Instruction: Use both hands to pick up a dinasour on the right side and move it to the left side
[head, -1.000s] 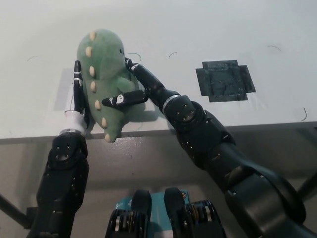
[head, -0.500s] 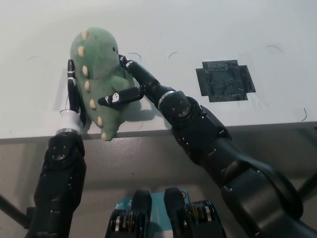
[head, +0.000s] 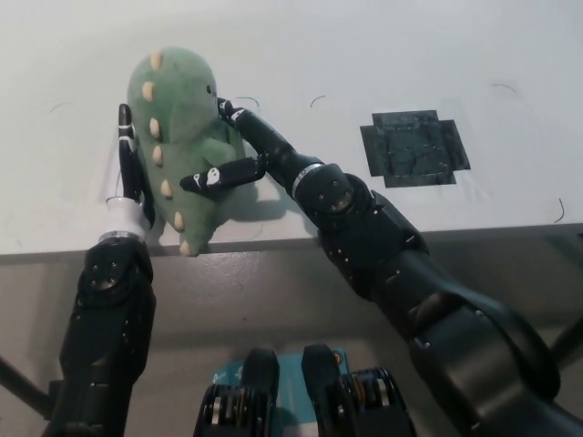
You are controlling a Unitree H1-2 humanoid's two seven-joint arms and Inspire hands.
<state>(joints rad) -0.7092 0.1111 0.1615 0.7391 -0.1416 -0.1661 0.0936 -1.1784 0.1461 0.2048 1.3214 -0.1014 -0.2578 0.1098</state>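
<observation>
A green plush dinosaur (head: pixel 180 118) with cream spikes down its back stands on the white table (head: pixel 383 55), close to the front edge at the left. My left hand (head: pixel 130 177) presses flat against its left flank. From the other side, my black right hand (head: pixel 239 153) grips it, one finger lying across its belly and the others against its face. The toy is squeezed between both hands, and its tail tip reaches the table edge.
A dark square patch of tape (head: pixel 414 147) lies on the table to the right. The table's front edge (head: pixel 364 235) runs across just under my arms. Thin dark scratches mark the surface in places.
Both hands have carried the dinosaur a little to the left, still pressed between them. The toy now stands slightly more upright.
</observation>
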